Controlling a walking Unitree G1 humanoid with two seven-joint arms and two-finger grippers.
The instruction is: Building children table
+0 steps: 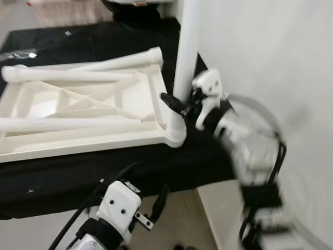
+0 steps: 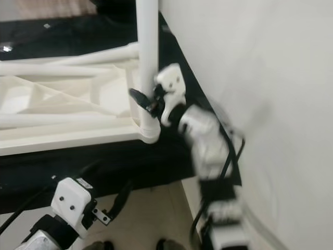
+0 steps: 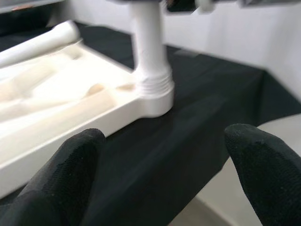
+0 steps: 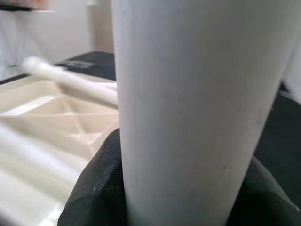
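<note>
Black cloth covers the tabletop (image 1: 78, 172) in front of you, and a plain white wall (image 1: 270, 52) rises along its right side. Looking through the left eye view, you see the white children's table top (image 1: 83, 112) lying upside down on the cloth, its ribbed underside facing up. Three loose white legs (image 1: 67, 75) lie across it. A fourth leg (image 1: 184, 57) stands upright in the corner socket (image 1: 176, 136) nearest the wall. Your right tool (image 1: 179, 107) is at this upright leg just above the socket, one black finger on either side of it. Your left tool (image 1: 151, 200) is held in front of the near edge of the tabletop and higher than it, over the pale floor (image 1: 182, 219), apart from the table parts.

From the right eye view you get the same scene: the right arm (image 2: 205, 140) is blurred, and the standing leg runs out of the top of the picture.

Your left wrist view looks across at the threaded socket and the foot of the upright leg (image 3: 149, 52). The left tool's two black fingertips (image 3: 70, 169) are spread wide apart with nothing between them.

Your right wrist view has the upright leg (image 4: 193, 108) very close, with the black pads (image 4: 99, 188) pressed on both sides of it, so the right tool is clamped on that leg. Beyond it you can see the ribbed underside and a loose leg (image 4: 66, 77) lying on it.
</note>
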